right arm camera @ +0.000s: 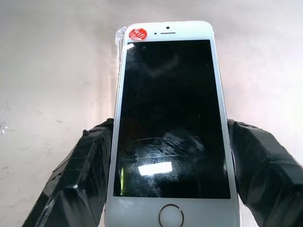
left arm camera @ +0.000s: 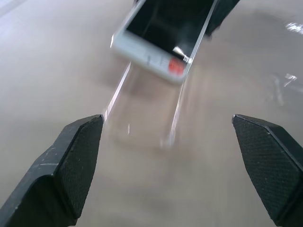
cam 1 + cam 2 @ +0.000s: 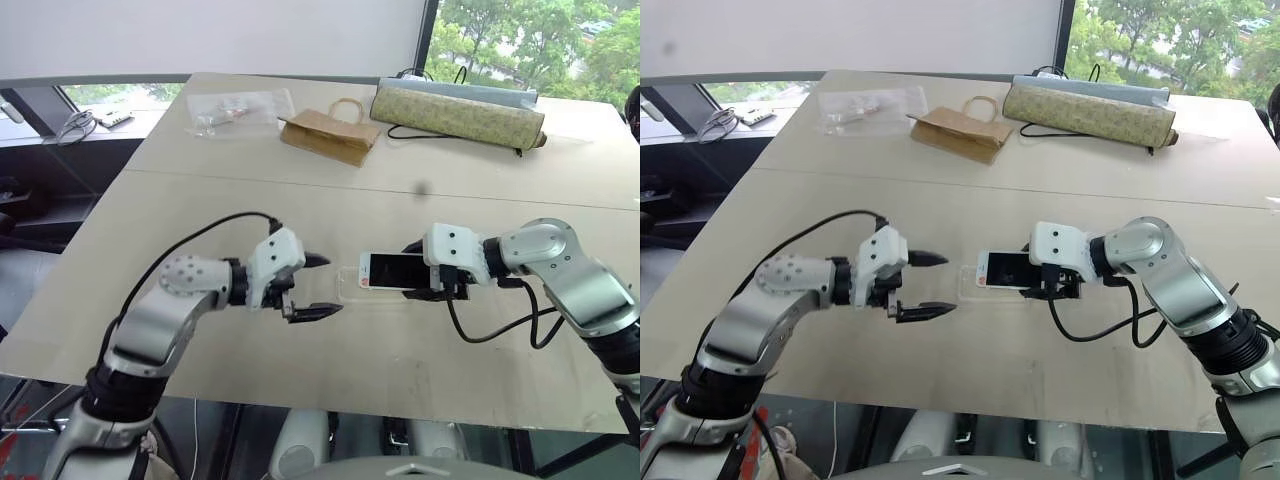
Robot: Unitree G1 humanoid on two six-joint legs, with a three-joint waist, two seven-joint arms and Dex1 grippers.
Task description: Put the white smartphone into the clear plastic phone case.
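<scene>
Left eye view: the right gripper [image 3: 432, 278] is clamped on the phone [image 3: 392, 268] by its long edges, screen up, holding it just above the table [image 3: 200, 180]. The phone's long axis runs 3 to 9 o'clock, its free end with the red sticker [image 1: 138, 34] pointing to 9. The case [image 3: 350, 285] lies flat on the table right under and beyond that free end, its own long axis on about the same line, so the phone overlaps its near end but looks not yet seated. The left gripper [image 3: 313, 286] hangs at 9 o'clock from the case, fingers wide apart and empty, aimed toward 3. The right arm is nearer; I judge the phone must slide toward 9 and press down.
</scene>
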